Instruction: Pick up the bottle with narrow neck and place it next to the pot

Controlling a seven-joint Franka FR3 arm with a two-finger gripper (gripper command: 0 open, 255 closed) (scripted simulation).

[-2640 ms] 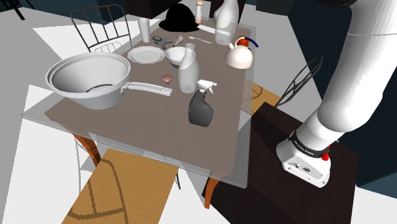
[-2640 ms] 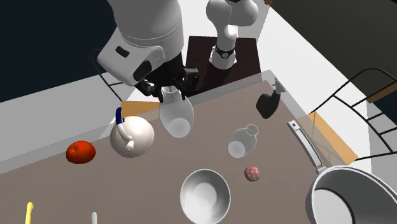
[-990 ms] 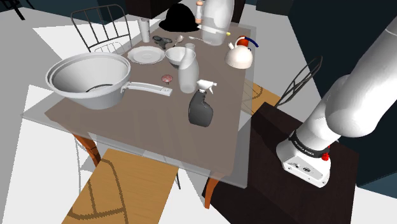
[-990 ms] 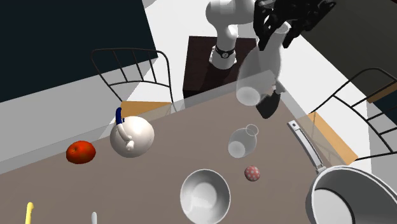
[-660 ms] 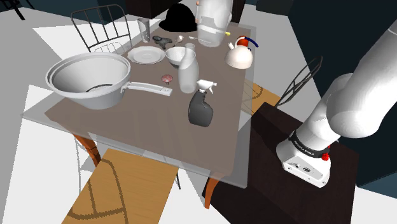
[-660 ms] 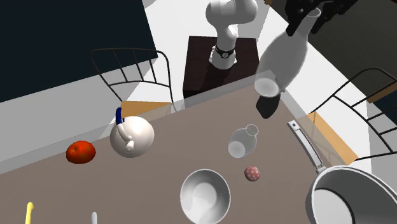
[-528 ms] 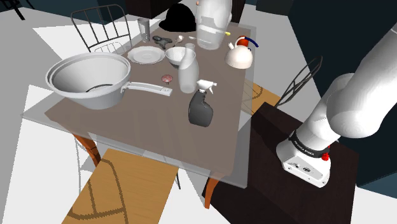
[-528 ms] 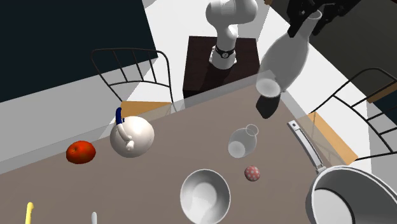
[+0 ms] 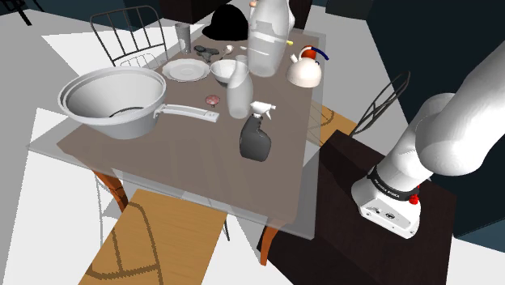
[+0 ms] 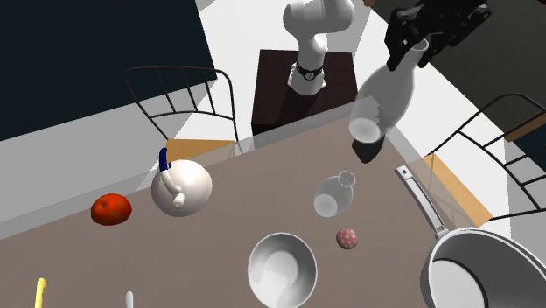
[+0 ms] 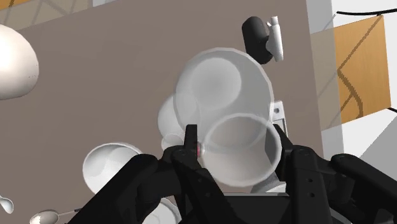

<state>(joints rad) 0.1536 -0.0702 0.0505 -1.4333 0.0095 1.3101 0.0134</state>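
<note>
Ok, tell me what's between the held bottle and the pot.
A smaller bottle and a spray bottle stand on the table between them, but the held bottle hangs above both, clasped by the end effector.

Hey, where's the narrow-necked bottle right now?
The narrow-necked bottle hangs at the second exterior view's upper right, neck clasped in the pincer, clear of the table, its base overlapping the black spray bottle there.
</note>
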